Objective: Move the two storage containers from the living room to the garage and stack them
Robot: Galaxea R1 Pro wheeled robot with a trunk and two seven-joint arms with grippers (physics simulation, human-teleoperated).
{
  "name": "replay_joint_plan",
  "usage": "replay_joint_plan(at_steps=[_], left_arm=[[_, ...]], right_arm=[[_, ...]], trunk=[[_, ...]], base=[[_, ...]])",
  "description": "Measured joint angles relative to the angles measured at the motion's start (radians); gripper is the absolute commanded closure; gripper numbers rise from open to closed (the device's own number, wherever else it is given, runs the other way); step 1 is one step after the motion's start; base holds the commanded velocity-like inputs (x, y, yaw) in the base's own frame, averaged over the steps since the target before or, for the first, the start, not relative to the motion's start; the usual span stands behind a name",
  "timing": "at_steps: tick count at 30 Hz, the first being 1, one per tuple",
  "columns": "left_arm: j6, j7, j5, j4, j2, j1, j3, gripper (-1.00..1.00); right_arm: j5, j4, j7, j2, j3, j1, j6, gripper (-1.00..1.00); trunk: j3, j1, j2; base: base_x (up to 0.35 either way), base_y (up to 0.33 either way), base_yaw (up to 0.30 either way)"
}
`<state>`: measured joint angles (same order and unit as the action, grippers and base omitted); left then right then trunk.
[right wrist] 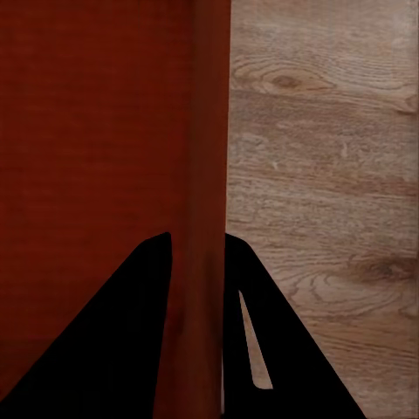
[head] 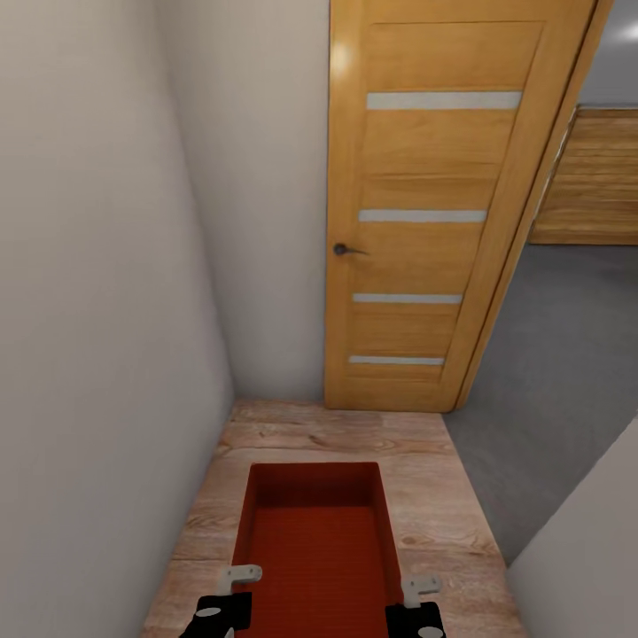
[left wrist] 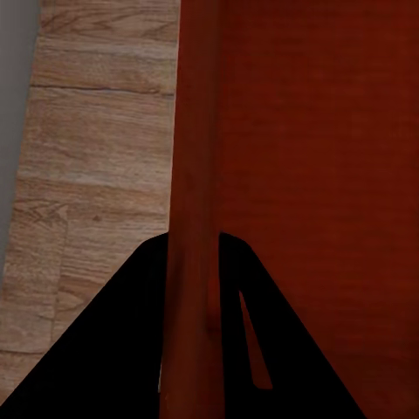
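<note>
One orange-red storage container (head: 315, 532) hangs in front of me above light wood-plank flooring, carried between both arms. My left gripper (head: 237, 580) is shut on its left wall, and the left wrist view shows that wall (left wrist: 194, 175) pinched between the black fingers (left wrist: 113, 349). My right gripper (head: 416, 589) is shut on the right wall, which the right wrist view shows as a wall (right wrist: 209, 175) running between the black fingers (right wrist: 288, 349). The container is empty. Through the doorway at right lies the dark grey floor (head: 558, 372) of the garage.
An orange wooden door (head: 425, 213) with frosted strips and a dark handle (head: 341, 250) stands open straight ahead. A white wall (head: 97, 310) runs close on my left, and another wall corner (head: 585, 549) juts in at lower right. Wood panelling (head: 594, 177) shows beyond the doorway.
</note>
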<state>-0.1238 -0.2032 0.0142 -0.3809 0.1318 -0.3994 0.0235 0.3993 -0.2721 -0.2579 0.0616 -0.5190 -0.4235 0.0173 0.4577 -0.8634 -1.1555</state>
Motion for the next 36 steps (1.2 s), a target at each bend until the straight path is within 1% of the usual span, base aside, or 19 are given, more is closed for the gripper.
replay_joint_plan(at_steps=[27, 31, 36], left_arm=[[0.0, 0.0, 0.0, 0.0, 0.0, 0.0, 0.0, 1.0], [0.0, 0.0, 0.0, 0.0, 0.0, 0.0, 0.0, 1.0], [0.002, -0.001, -0.003, 0.0, 0.0, 0.0, -0.001, 1.0]], right_arm=[[0.0, 0.0, 0.0, 0.0, 0.0, 0.0, 0.0, 1.0], [-0.001, -0.001, 0.0, 0.0, 0.001, 0.0, 0.0, 1.0], [-0.005, -0.002, 0.0, 0.0, 0.003, 0.0, -0.001, 1.0]], trunk=[[0.0, 0.0, 0.0], [0.0, 0.0, 0.0], [0.0, -0.001, 0.0]], base=[[0.322, 0.0, 0.0], [0.288, 0.0, -0.153], [0.068, 0.0, -0.269]])
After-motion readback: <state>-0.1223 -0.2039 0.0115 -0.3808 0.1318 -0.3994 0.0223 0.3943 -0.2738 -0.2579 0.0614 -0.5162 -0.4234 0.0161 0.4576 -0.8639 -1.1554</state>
